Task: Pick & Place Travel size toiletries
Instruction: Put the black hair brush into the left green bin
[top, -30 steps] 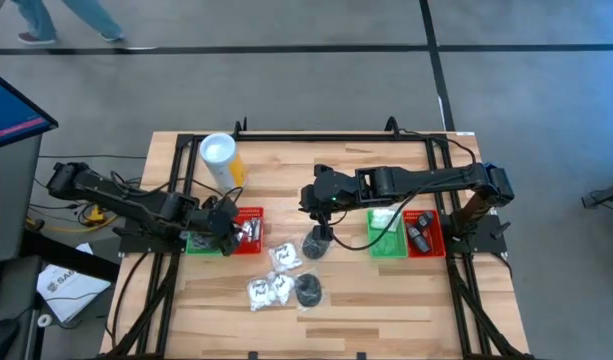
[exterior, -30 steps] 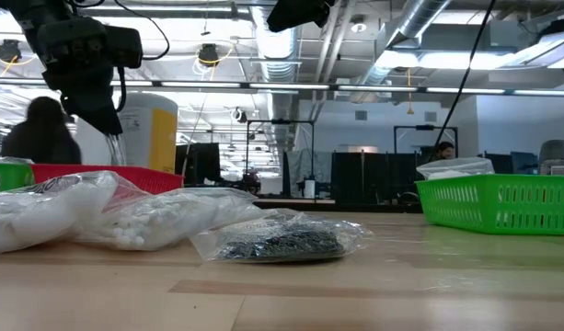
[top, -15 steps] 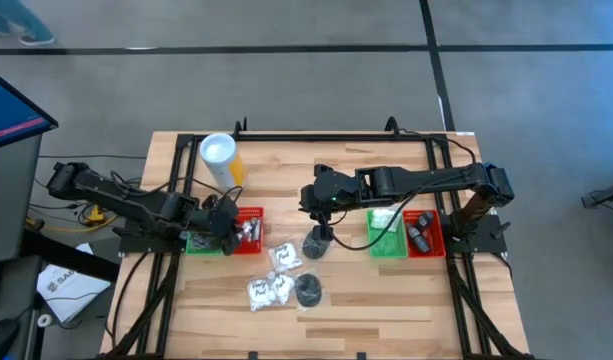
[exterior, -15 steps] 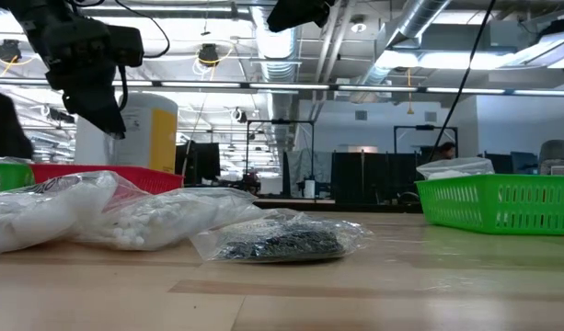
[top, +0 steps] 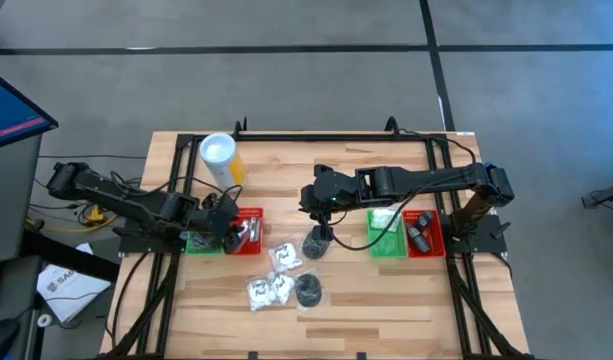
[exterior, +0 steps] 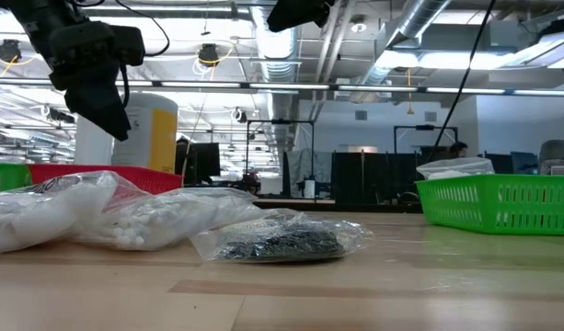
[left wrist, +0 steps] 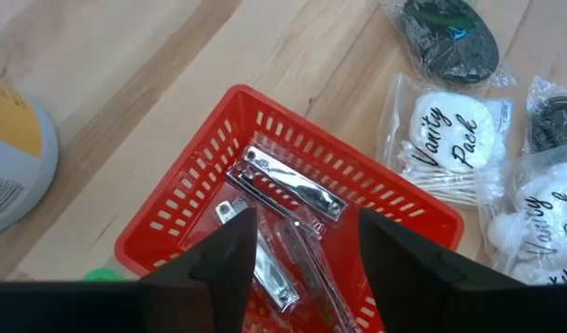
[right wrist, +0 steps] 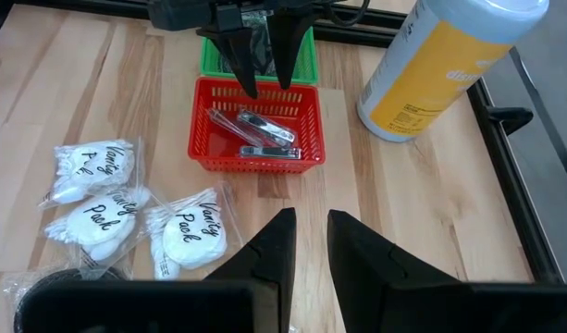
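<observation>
High view, left to right: left gripper (top: 233, 226) poised over small red plastic mesh basket (top: 248, 231), fingers spread wide and empty, shiny metal nail clippers in clear wrap (left wrist: 288, 185) lying loose inside the basket; tall yellow cylinder with white cap (top: 221, 159) standing just behind. Clear sachets of white cotton printed "Vanity Pack" (top: 270, 288) and dark round sachet (top: 308, 290) loose on wooden table (top: 386, 300) near mid-front. Right gripper (top: 319, 237) hanging at table centre, fingers narrow with nothing seen between them, beside green mesh basket (top: 385, 232) farther right.
</observation>
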### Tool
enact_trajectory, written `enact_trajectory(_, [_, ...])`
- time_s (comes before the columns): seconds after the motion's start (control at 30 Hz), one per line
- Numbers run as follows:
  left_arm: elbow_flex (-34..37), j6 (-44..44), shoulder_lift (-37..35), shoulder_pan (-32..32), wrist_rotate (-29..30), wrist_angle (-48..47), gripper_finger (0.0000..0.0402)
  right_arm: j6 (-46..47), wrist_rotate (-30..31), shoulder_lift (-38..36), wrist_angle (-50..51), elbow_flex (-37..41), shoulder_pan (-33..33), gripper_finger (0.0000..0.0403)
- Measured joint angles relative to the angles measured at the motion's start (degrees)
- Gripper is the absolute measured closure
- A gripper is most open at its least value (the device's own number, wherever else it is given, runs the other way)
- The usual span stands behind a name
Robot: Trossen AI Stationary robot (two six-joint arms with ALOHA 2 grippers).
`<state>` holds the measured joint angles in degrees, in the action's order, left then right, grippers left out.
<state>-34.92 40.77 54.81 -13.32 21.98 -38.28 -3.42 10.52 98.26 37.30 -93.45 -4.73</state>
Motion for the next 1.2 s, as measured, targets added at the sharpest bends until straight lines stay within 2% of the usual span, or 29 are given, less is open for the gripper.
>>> enact_trajectory(0.37, [0.0, -1.5, 0.0, 0.0, -0.9, 3.4, 0.0224, 1.0, -0.1, 0.5, 0.7, -0.1, 0.0, 0.0346])
enact_trajectory(0.57, [0.0, -3.2, 0.0, 0.0, -0.8, 4.4, 0.0226, 2.9, -0.2, 1.1, 5.4, 0.2, -0.9, 0.0346])
enact_trajectory(1.2, [0.0, -4.6, 0.0, 0.0, -0.5, 5.9, 0.0229, 12.5, -0.3, 1.5, 5.8, 14.2, -4.0, 0.0346])
